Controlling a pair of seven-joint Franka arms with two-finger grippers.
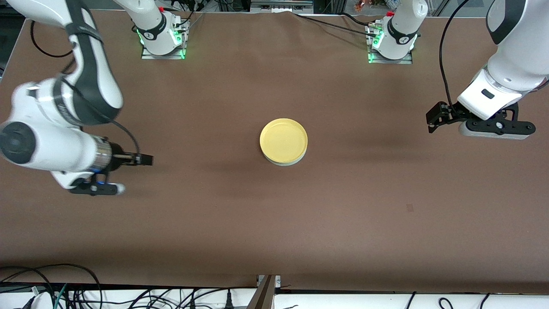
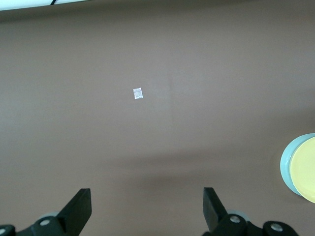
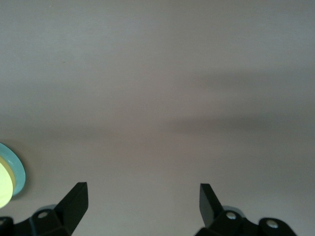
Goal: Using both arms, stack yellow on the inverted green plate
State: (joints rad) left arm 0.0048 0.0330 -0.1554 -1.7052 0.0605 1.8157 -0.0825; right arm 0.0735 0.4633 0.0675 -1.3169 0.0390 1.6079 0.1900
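Observation:
The yellow plate (image 1: 283,139) lies on the pale green plate (image 1: 286,162) at the middle of the table; only the green plate's rim shows under it. My left gripper (image 1: 430,122) is open and empty over bare table toward the left arm's end. My right gripper (image 1: 146,160) is open and empty over bare table toward the right arm's end. In the left wrist view the left gripper (image 2: 147,206) is open, with the yellow plate (image 2: 306,169) and the green rim (image 2: 285,164) at the picture's edge. The right wrist view shows the open right gripper (image 3: 143,201), the yellow plate (image 3: 3,186) and the green rim (image 3: 17,172).
The brown table (image 1: 274,223) carries a small square mark (image 1: 409,208), which also shows in the left wrist view (image 2: 138,93). The arm bases (image 1: 163,38) stand along the edge farthest from the front camera. Cables (image 1: 64,287) lie past the nearest edge.

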